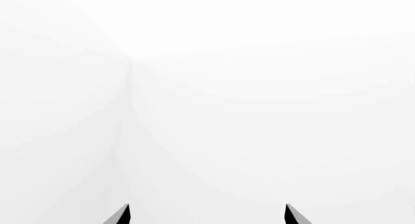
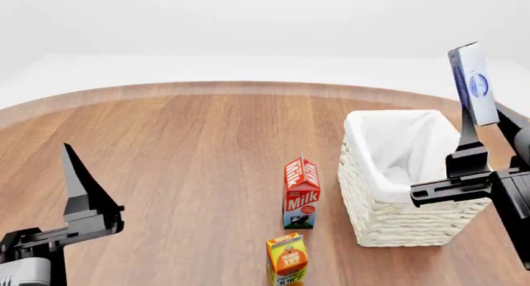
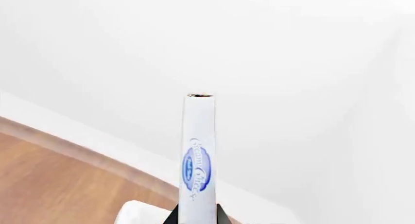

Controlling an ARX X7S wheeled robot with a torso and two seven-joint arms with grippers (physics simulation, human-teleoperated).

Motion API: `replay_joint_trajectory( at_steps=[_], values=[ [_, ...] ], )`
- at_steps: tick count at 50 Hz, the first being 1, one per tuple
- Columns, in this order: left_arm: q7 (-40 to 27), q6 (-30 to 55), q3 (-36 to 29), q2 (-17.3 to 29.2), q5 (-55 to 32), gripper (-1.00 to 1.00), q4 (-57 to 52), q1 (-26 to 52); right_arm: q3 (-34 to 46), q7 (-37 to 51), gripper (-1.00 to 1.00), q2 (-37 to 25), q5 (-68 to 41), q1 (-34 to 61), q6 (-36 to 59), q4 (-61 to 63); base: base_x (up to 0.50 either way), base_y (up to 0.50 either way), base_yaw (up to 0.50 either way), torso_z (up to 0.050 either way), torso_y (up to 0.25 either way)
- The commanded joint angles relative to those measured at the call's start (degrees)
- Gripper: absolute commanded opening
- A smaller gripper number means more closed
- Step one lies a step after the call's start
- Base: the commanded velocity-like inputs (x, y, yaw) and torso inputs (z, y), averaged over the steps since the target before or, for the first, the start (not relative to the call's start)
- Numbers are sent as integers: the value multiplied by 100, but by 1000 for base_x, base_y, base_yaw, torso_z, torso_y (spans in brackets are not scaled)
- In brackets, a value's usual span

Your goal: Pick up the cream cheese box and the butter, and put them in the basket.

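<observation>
My right gripper [image 2: 468,128] is shut on the cream cheese box [image 2: 473,83], a flat white box with a blue oval mark, and holds it upright on edge above the right rim of the basket [image 2: 364,174]. In the right wrist view the cream cheese box [image 3: 198,161] stands up between the black fingertips [image 3: 172,217], with a corner of the basket [image 3: 139,213] below. The basket is white wicker with a white cloth liner. My left gripper [image 1: 207,215] is open and empty, raised at the left of the table [image 2: 74,168]. The butter is out of view.
A red-and-white milk carton [image 2: 301,193] stands just left of the basket. An orange juice carton [image 2: 287,259] stands in front of it near the view's bottom edge. The round wooden table [image 2: 190,149] has its far edge curving behind the basket.
</observation>
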State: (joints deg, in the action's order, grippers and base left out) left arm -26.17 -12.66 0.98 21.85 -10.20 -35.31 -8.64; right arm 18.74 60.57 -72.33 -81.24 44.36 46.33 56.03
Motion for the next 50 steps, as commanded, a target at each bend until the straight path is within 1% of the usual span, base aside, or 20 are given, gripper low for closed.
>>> replay_joint_trajectory(
  at_steps=[1,2,5,6,7,9,11,12,13,14,16,18,23,25,29,34,35,42,45,50],
  values=[
    [108,81,106,-83,98,100,-76,-3,-269,-603,-100,61,-586,1172,233,-620,0,0,0,0,0],
    [107,79,105,-82,100,100,-75,-2,-178,-824,-100,168,-632,1417,416,-724,0,0,0,0,0],
    [107,76,93,-81,99,100,-54,7,-39,-914,-100,403,-699,1876,702,-1129,0,0,0,0,0],
    [110,69,86,-80,109,100,-43,8,34,-1105,-100,522,-677,2087,834,-1362,0,0,0,0,0],
    [109,69,84,-78,107,100,-37,10,73,-1072,-100,581,-696,2181,901,-1494,0,0,0,0,0],
    [107,75,80,-75,107,100,-30,18,184,-1278,-100,771,-782,2522,1105,-1854,0,0,0,0,0],
    [104,68,76,-74,112,100,-36,18,273,-1538,-100,919,-832,2716,1228,-2103,0,0,0,0,5],
    [105,70,72,-73,108,100,-31,20,255,-1478,-100,956,-833,2710,1181,-2197,0,0,0,0,0],
    [106,70,60,-75,116,100,-15,29,343,-1695,-100,1084,-842,2834,1274,-2444,0,0,0,0,0],
    [104,70,59,-74,116,100,-15,29,346,-1699,-100,1088,-837,2842,1278,-2451,0,0,0,0,0],
    [108,64,53,-69,118,100,-16,28,443,-1755,-100,1279,-811,2984,1350,-2892,0,0,0,0,0],
    [106,61,58,-63,108,100,-7,31,567,-1941,-100,1432,-587,3170,1443,-3208,0,0,0,0,0],
    [107,54,39,-60,107,100,24,43,741,-2157,-100,1626,-345,3434,1585,-3704,0,0,0,0,0],
    [106,47,29,-61,116,100,27,37,710,-2089,-100,1684,-512,3442,1593,-3902,0,0,0,0,0],
    [110,36,9,-59,119,100,36,23,859,-2258,-100,1799,-323,3540,1669,-4193,0,0,0,0,3],
    [105,41,-2,-48,128,100,12,11,1075,-2623,-100,2007,36,3768,1713,-4667,0,0,0,0,0],
    [105,59,-3,-41,124,100,-4,13,1245,-2793,-100,2149,318,3908,1730,-5015,0,0,0,0,0],
    [107,42,-21,-35,119,100,12,8,1792,-3406,-100,2490,1027,4332,1805,-5732,0,0,0,0,0],
    [110,42,-36,-31,120,100,7,14,1970,-3567,-100,2605,1249,4329,1748,-6005,0,0,0,0,0],
    [112,23,-43,-27,103,100,57,26,2245,-3808,-100,2630,1442,3966,1614,-6112,0,0,0,0,2]
  ],
)
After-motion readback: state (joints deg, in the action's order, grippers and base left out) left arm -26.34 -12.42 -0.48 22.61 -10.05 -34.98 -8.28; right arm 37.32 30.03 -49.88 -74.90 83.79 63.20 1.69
